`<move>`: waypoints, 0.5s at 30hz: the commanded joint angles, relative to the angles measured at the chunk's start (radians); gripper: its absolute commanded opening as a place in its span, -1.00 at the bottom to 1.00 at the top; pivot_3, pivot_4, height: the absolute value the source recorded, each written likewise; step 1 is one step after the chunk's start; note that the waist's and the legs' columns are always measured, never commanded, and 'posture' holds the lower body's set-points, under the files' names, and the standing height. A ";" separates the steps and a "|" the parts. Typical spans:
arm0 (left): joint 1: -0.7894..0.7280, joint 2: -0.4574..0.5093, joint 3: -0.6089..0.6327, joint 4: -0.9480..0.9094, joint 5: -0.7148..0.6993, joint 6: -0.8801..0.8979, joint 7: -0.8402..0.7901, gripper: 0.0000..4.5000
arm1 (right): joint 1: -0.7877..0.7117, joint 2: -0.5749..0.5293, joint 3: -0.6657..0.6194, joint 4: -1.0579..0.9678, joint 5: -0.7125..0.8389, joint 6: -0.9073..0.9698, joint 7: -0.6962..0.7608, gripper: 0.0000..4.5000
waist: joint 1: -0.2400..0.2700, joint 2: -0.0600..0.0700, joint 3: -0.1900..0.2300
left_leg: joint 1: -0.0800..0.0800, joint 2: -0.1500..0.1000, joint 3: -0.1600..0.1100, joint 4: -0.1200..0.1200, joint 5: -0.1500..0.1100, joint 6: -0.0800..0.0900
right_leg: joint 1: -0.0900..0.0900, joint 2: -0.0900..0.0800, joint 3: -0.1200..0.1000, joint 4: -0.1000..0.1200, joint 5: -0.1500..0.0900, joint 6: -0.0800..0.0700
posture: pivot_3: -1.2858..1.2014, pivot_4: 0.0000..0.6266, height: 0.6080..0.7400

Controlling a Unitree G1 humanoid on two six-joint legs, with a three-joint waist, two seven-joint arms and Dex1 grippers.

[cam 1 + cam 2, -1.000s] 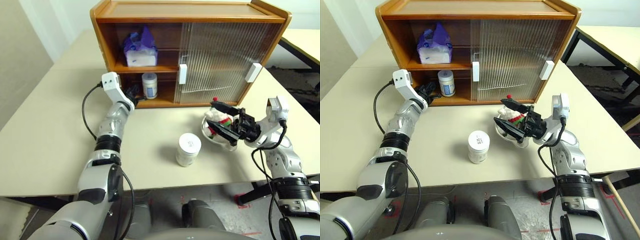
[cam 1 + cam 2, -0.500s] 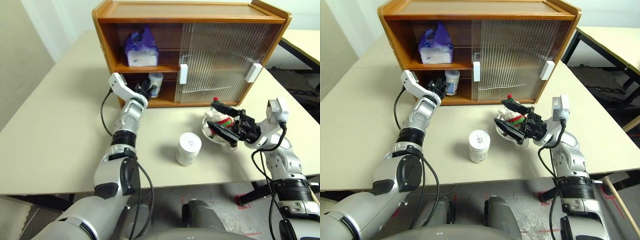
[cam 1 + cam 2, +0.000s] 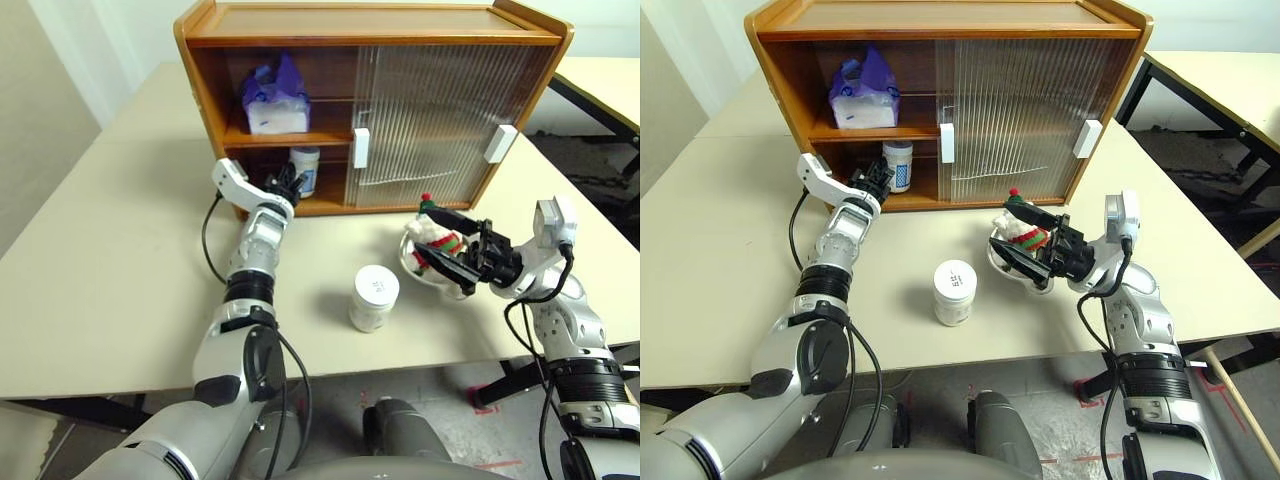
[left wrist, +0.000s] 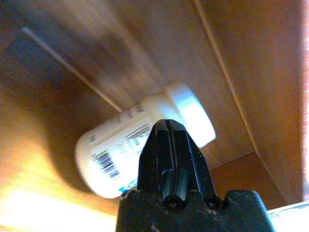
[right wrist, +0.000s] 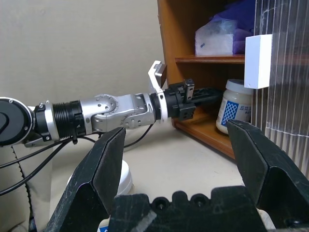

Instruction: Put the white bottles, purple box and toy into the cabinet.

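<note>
Two jars, one tissue pack, one plush toy. The cabinet (image 3: 370, 105) sits at the back of the table (image 3: 120, 260), its left half open, while the two ribbed sliding doors (image 3: 430, 125) cover the right half. That leaves only the left bay to reach into, with the cabinet's left wall on one side and the door edge with its white handle (image 3: 360, 148) on the other.

The purple box (image 3: 277, 100) is on the upper shelf of that open bay. One white jar (image 3: 304, 170) stands on the lower shelf, toward the door edge. The left gripper (image 3: 290, 184) is pinched shut with nothing in it, tips just inside the lower opening and right in front of that jar; from its wrist camera the jar (image 4: 145, 140) sits directly past the closed fingers (image 4: 169, 145), though I can't tell if they touch.

The second jar (image 3: 374, 298) stands alone on open table, well clear of the front edge. The toy (image 3: 437, 240) lies in a shiny bowl (image 3: 425, 268) right of it. The right gripper (image 3: 452, 248) hovers spread wide at the bowl, one finger above the toy and one in front, holding nothing.
</note>
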 commanded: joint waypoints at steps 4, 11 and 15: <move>0.049 -0.027 -0.003 -0.077 -0.031 0.039 0.038 -0.98 | -0.008 -0.009 -0.004 0.014 -0.007 -0.015 0.008 1.00 | 0.000 0.000 0.000 | 0.000 0.000 0.000 0.000 0.000 0.000 | 0.000 0.000 0.000 0.000 0.000 0.000 | 0.10 -1.00 1.00; 0.084 -0.044 0.005 -0.136 -0.058 0.053 0.077 -0.98 | -0.004 -0.011 -0.004 0.012 -0.005 -0.014 0.011 1.00 | -0.001 0.000 0.000 | 0.000 0.000 0.000 0.000 0.000 0.000 | 0.000 0.000 0.000 0.000 0.000 0.000 | 0.10 -1.00 1.00; 0.078 -0.035 0.023 -0.125 -0.079 0.033 0.089 -0.98 | 0.002 -0.013 -0.002 0.008 -0.007 -0.013 0.010 1.00 | 0.000 0.000 0.000 | 0.000 0.000 0.000 0.000 0.000 0.000 | 0.000 0.000 0.000 0.000 0.000 0.000 | 0.10 -1.00 1.00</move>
